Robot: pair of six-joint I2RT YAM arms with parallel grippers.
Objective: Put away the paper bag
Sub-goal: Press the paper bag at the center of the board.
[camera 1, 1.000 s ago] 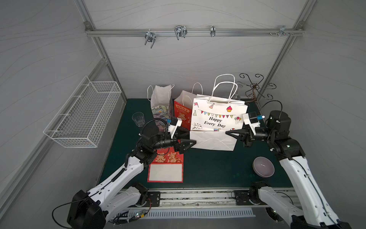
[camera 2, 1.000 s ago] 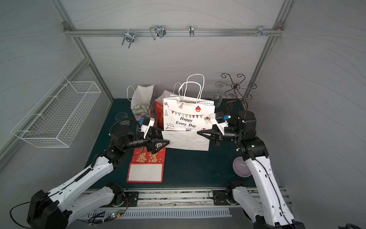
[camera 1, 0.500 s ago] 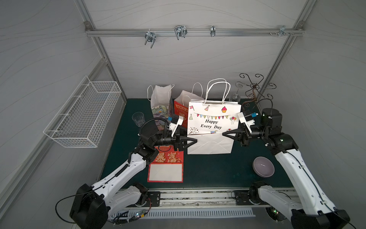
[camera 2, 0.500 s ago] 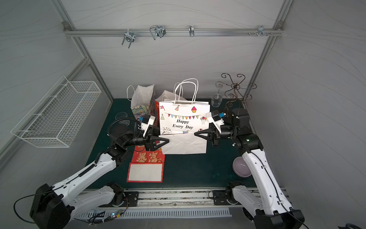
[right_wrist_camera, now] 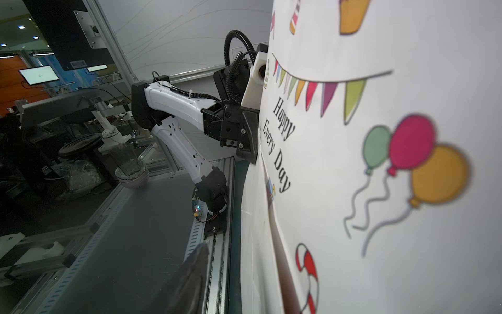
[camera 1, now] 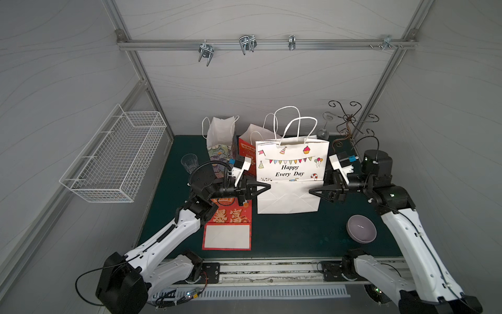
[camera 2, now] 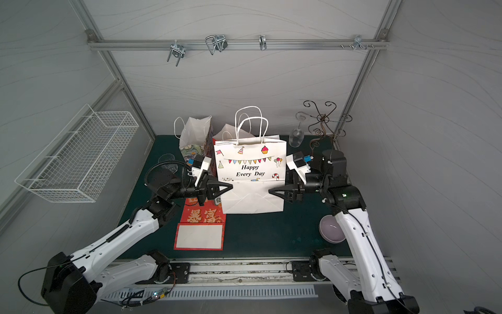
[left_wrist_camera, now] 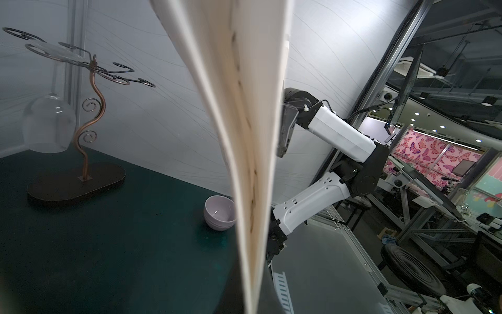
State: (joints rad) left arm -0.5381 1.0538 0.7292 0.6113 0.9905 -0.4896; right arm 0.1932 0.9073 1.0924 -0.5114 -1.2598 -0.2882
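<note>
The white paper bag (camera 1: 290,168) printed "Happy Every Day" hangs upright and flattened over the green mat between my two arms, and both top views show it (camera 2: 250,168). My left gripper (camera 1: 267,186) is shut on the bag's left edge; in the left wrist view the folded edge (left_wrist_camera: 250,163) runs straight down between the jaws. My right gripper (camera 1: 311,191) is at the bag's right edge with its jaws open. In the right wrist view one finger (right_wrist_camera: 194,274) stands apart from the printed face (right_wrist_camera: 353,163); the other finger is hidden behind the paper.
A white wire basket (camera 1: 116,157) hangs on the left wall, and metal hooks (camera 1: 247,43) sit on the rail above. A flat red bag (camera 1: 228,223), a standing red bag (camera 1: 245,152), a floral bag (camera 1: 220,138), a glass cup (camera 1: 188,162), a purple bowl (camera 1: 361,232) and a wine-glass rack (camera 1: 350,122) surround the bag.
The left gripper has closed on the bag's left edge, and the right gripper, shut on the right edge before, has opened. The bag has swung from tilted to upright and shifted left.
</note>
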